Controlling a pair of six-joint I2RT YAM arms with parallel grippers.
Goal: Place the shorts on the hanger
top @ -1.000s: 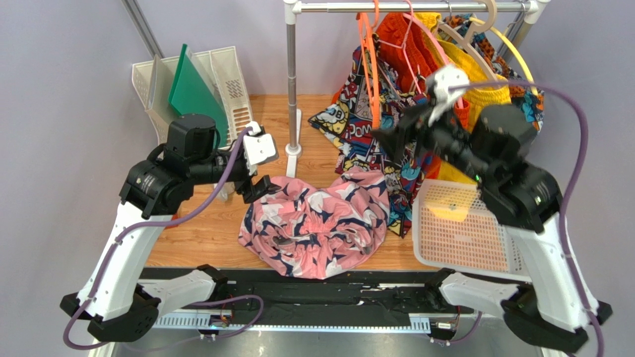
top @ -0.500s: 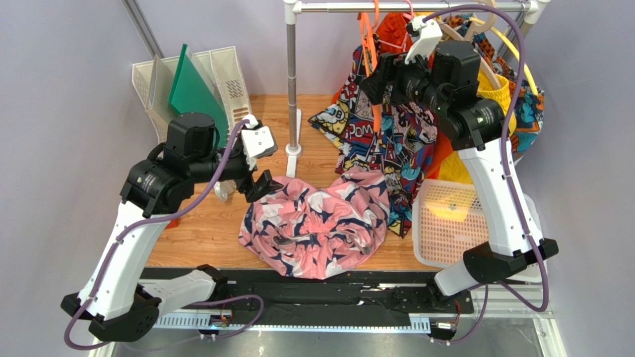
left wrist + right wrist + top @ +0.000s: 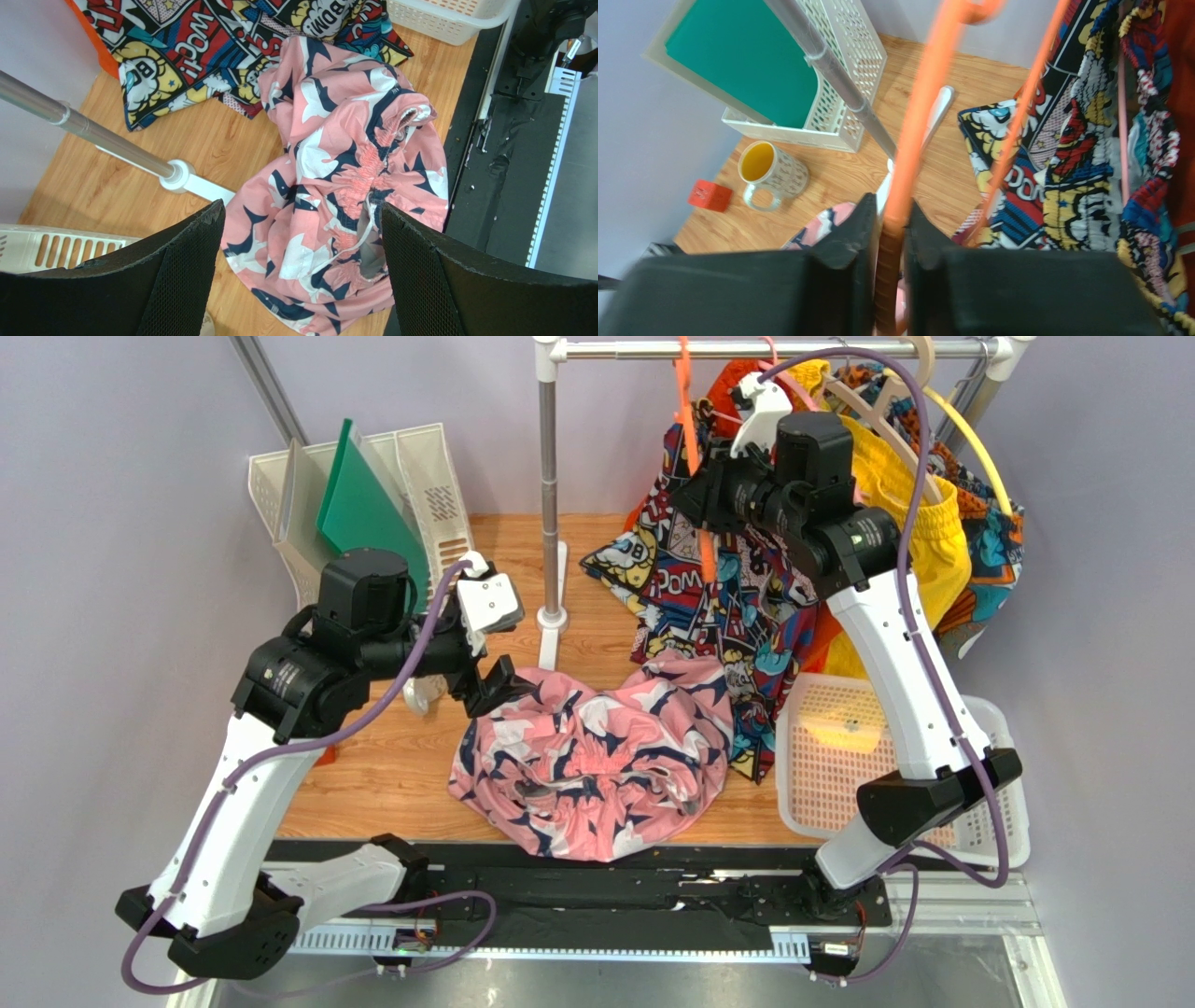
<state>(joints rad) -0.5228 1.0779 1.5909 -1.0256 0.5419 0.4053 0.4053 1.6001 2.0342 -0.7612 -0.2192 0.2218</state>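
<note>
The pink bird-print shorts (image 3: 596, 763) lie crumpled on the wooden table near its front edge; the left wrist view shows their gathered waistband (image 3: 365, 168). My left gripper (image 3: 484, 686) hovers open just left of and above them, the cloth showing between its wide-apart fingers (image 3: 182, 273). The orange hanger (image 3: 694, 476) hangs by its hook from the rail. My right gripper (image 3: 701, 493) is raised to it and shut on one of its thin orange arms (image 3: 927, 98), which runs between the two pads (image 3: 861, 224).
The rail (image 3: 758, 350) stands on a pole (image 3: 549, 490) and carries comic-print shorts (image 3: 730, 602), yellow shorts (image 3: 926, 518) and other hangers. A white basket (image 3: 856, 770) sits front right. A file tray (image 3: 421, 490) with a green board (image 3: 362, 504), a mug (image 3: 770, 171) and a red block (image 3: 710, 194) sit left.
My right arm moved across and down a little near the rail, and its jaws closed on the orange hanger. The left arm and the shorts have barely moved.
</note>
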